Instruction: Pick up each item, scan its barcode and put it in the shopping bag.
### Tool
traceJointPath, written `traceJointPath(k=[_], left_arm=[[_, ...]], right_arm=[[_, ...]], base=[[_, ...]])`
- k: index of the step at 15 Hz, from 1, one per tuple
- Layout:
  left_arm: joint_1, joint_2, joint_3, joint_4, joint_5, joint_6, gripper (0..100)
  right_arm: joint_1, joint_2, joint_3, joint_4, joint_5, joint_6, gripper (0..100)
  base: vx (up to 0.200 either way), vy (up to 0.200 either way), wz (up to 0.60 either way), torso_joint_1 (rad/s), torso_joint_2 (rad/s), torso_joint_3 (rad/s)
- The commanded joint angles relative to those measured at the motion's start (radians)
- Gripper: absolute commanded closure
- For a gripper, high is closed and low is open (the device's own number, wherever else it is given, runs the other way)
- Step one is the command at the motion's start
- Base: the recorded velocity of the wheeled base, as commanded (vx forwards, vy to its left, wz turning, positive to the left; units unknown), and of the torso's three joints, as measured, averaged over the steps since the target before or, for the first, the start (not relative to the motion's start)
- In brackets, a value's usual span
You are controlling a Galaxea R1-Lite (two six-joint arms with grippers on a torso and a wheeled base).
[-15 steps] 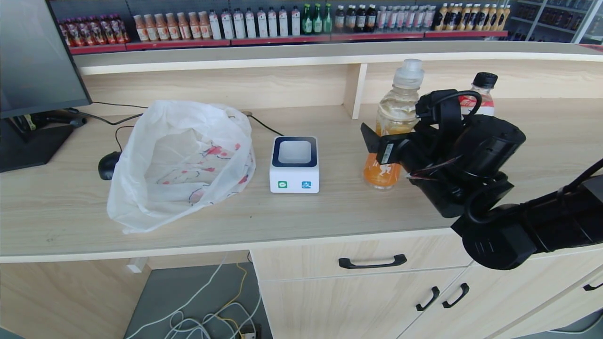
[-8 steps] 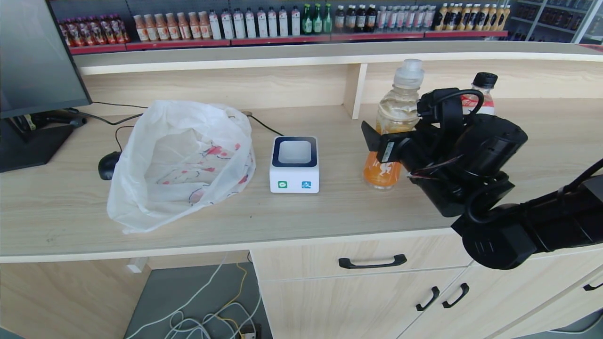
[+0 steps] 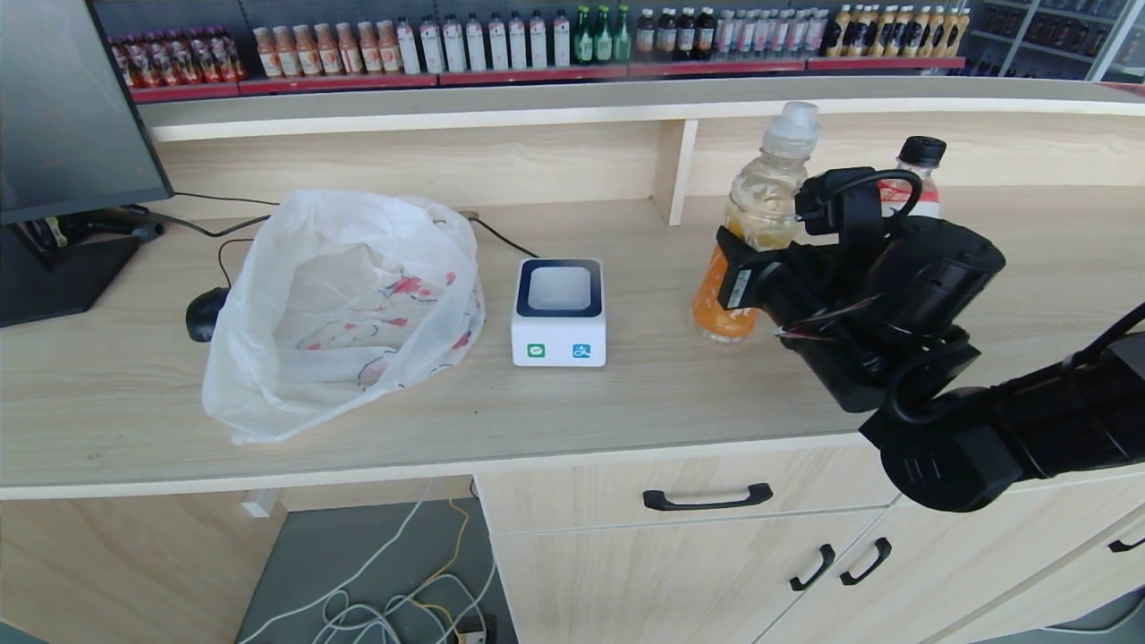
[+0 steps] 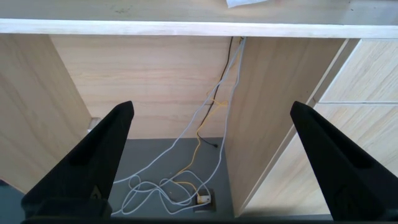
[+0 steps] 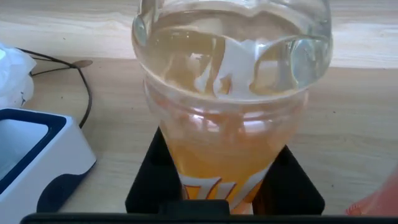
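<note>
the right claw [image 3: 744,273] grips the tilted bottle [image 3: 760,201], the left claw [image 4: 211,107] gapes; pickup seems done, next its barcode must face the scanner [image 3: 559,311].

The counter [image 3: 626,402] shows a matt, pale wood grain. The shopping bag [image 3: 340,304] is thin, crinkled translucent plastic, the scanner [image 3: 559,344] smooth, glossy white plastic, and the drink bottle [image 3: 759,201] clear, shiny plastic.
</note>
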Motion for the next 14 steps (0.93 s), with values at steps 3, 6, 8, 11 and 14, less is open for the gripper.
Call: traceJointPath(k=[3, 6, 8, 11, 14], left_arm=[[0.0, 0.0, 0.0, -0.001, 0.0, 0.0, 0], [0.0, 0.0, 0.0, -0.001, 0.0, 0.0, 0], [0.0, 0.0, 0.0, -0.001, 0.0, 0.0, 0], [0.0, 0.0, 0.0, 0.001, 0.0, 0.0, 0], [0.0, 0.0, 0.0, -0.001, 0.0, 0.0, 0]], right_arm=[[0.004, -0.034, 0.005, -0.004, 0.002, 0.0, 100], [0.009, -0.068, 0.011, -0.005, 0.002, 0.0, 100], [0.013, -0.092, 0.028, -0.005, 0.002, -0.002, 100], [0.016, -0.14, 0.054, -0.005, 0.0, -0.002, 100], [0.021, -0.229, 0.129, -0.005, 0.0, -0.002, 100]], base=[[0.0, 0.0, 0.0, 0.0, 0.0, 0.0], [0.0, 0.0, 0.0, 0.0, 0.0, 0.0], [0.0, 0.0, 0.0, 0.0, 0.0, 0.0], [0.0, 0.0, 0.0, 0.0, 0.0, 0.0], [0.0, 0.0, 0.0, 0.0, 0.0, 0.0]])
